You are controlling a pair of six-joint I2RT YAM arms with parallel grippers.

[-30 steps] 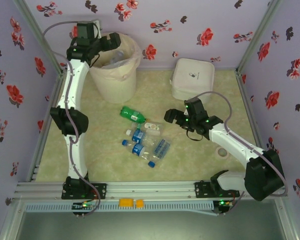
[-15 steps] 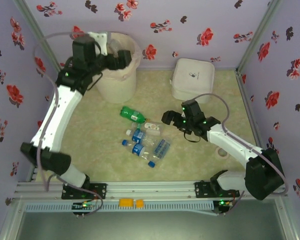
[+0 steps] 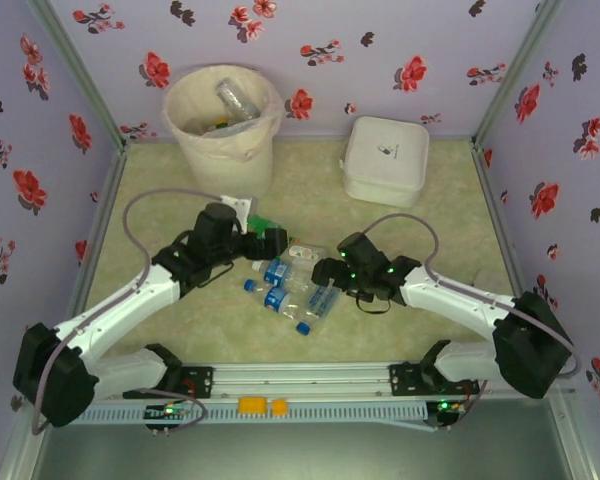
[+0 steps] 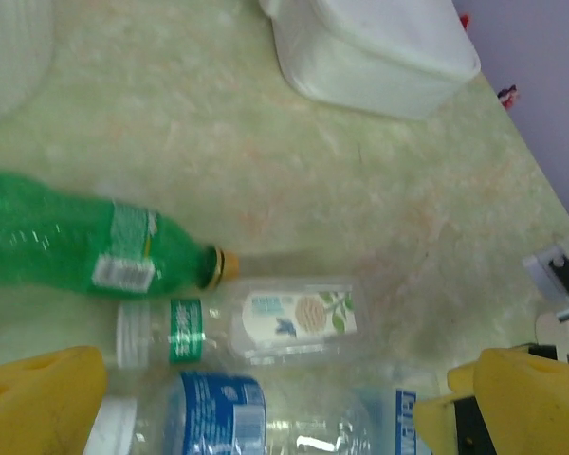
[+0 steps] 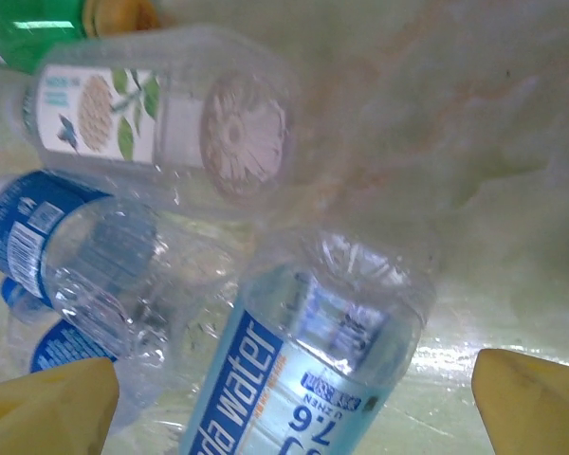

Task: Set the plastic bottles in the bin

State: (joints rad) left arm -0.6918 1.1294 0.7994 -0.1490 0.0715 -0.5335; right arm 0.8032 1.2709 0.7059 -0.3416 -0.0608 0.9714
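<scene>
top external puts the loose bottles in a heap on the table between the 2 arms, well apart from the bin at the far left, which already has at least 1 bottle inside. the left gripper sits at the heap's far-left edge, by the green bottle. the right gripper sits at its right edge, just beside the nearest clear one. the right hand is low and the left higher, both with jaws spread wide and gripping nothing.

right wrist gives the relation that matters. the water bottle lies straight under that hand, between its yellow fingers, with its base pointing away and its long axis roughly across the line from finger to finger. a plain descent and squeeze should catch it across its narrow width, and no wrist turn looks needed.

left wrist has a blue bottle low between its own fingers, but it seems to lie along the finger line. the green one, up and to the left, lies the same way. that hand would likely need a turn first, so the right arm looks better placed for the next pick.
</scene>
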